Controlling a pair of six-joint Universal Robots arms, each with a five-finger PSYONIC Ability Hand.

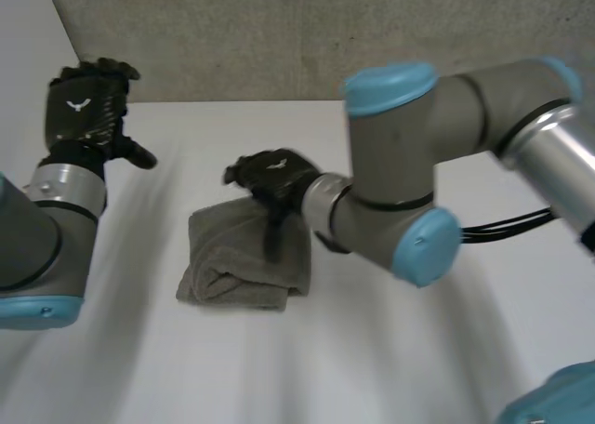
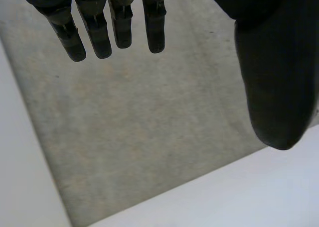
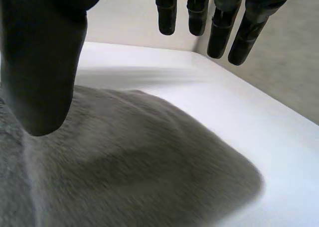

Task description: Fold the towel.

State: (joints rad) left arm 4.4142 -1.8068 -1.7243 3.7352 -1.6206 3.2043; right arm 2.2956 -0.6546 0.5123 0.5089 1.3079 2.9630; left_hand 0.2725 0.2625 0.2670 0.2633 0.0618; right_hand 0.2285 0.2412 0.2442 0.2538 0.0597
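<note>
A grey towel (image 1: 244, 257) lies folded into a small thick bundle in the middle of the white table (image 1: 372, 350). My right hand (image 1: 270, 178) hovers over the bundle's far edge, fingers straight and spread, its thumb reaching down toward the cloth. In the right wrist view the towel (image 3: 134, 167) spreads under the palm, and the fingers (image 3: 219, 23) and thumb (image 3: 45, 62) stand apart from it with nothing between them. My left hand (image 1: 88, 108) is raised at the far left of the table, well away from the towel. Its fingers (image 2: 99, 28) are straight and hold nothing.
A grey concrete wall (image 1: 325, 33) rises behind the table's far edge. The right arm (image 1: 418, 164) reaches across the table's right half.
</note>
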